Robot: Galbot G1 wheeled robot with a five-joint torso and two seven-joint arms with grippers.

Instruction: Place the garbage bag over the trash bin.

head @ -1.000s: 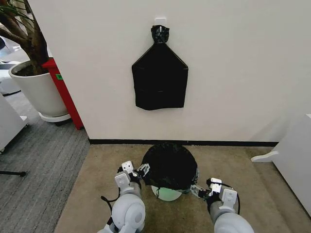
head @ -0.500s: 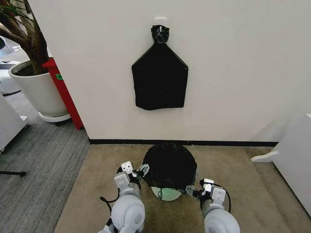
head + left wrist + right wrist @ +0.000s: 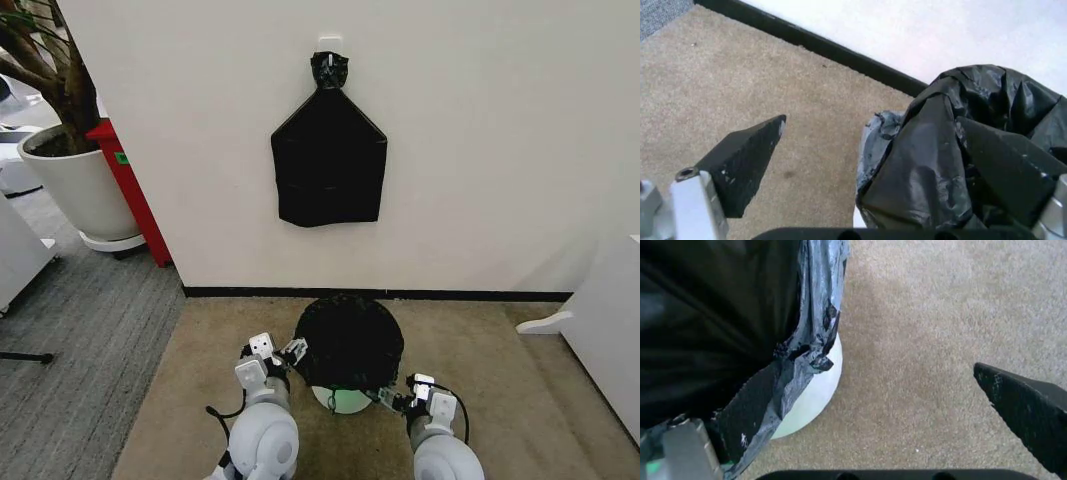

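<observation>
The black, crinkly garbage bag (image 3: 348, 338) is draped over the top of the small cream trash bin (image 3: 344, 401), whose lower wall shows beneath it. My left gripper (image 3: 291, 352) is at the bin's left side, open; in the left wrist view the bag's hem (image 3: 933, 165) lies between its spread fingers (image 3: 743, 160). My right gripper (image 3: 392, 398) is low at the bin's right front, open. In the right wrist view one finger (image 3: 750, 405) lies against the bag's ragged hem (image 3: 810, 347) and the bin wall (image 3: 815, 397); the other finger (image 3: 1027, 410) stands over carpet.
A flat black bundle (image 3: 328, 165) hangs from a wall hook above the bin. A large white plant pot (image 3: 75, 185) and red panel (image 3: 130, 190) stand at far left, white furniture (image 3: 605, 320) at right. Beige carpet (image 3: 500, 370) surrounds the bin.
My right arm has drawn inward and to the left, bringing its gripper up against the bin's right front. The left gripper and the bag have stayed put.
</observation>
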